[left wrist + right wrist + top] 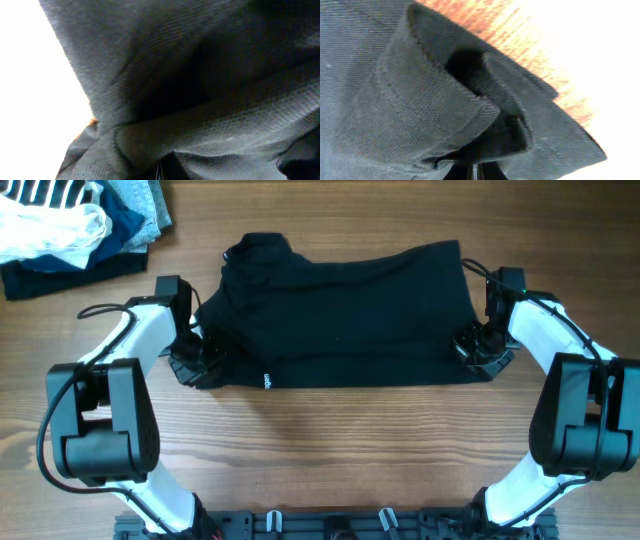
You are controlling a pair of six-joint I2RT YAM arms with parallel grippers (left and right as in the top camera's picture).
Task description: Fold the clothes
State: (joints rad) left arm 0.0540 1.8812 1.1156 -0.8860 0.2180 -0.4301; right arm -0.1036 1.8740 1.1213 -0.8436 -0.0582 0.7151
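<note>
My 2 claws, left gripper (198,363) and right gripper (470,348), are clamped on the near corners of the black clothes (340,310) spread on the table (330,440) (both pinches look bunched). I'd lift evenly, hem taut.

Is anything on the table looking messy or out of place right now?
Only small things. The black garment lies mostly flat, but its far left end is bunched and rumpled rather than squared. In the far left corner, a heap of mixed clothes sits in a loose pile.
</note>
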